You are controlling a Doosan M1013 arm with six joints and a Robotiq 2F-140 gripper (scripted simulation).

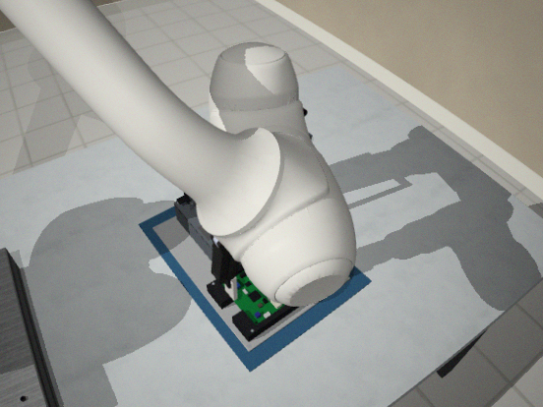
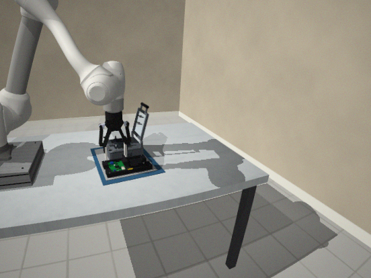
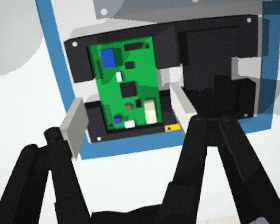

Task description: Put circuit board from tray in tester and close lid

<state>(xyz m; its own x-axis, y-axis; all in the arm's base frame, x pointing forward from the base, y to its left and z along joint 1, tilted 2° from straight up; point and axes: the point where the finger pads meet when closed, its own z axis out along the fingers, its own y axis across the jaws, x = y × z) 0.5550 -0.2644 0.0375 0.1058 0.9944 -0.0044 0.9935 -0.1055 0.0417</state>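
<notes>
On the bench (image 1: 315,380) (image 2: 168,201), the board (image 1: 256,301) (image 2: 115,166) (image 3: 127,85) lies in one pocket of the tray (image 1: 243,325) (image 2: 111,173) (image 3: 80,65). In the exterior view, the tray stands before the tester (image 2: 115,153), the base (image 2: 17,180) well to their left; the claw (image 2: 115,147) is above the board's pocket.
</notes>
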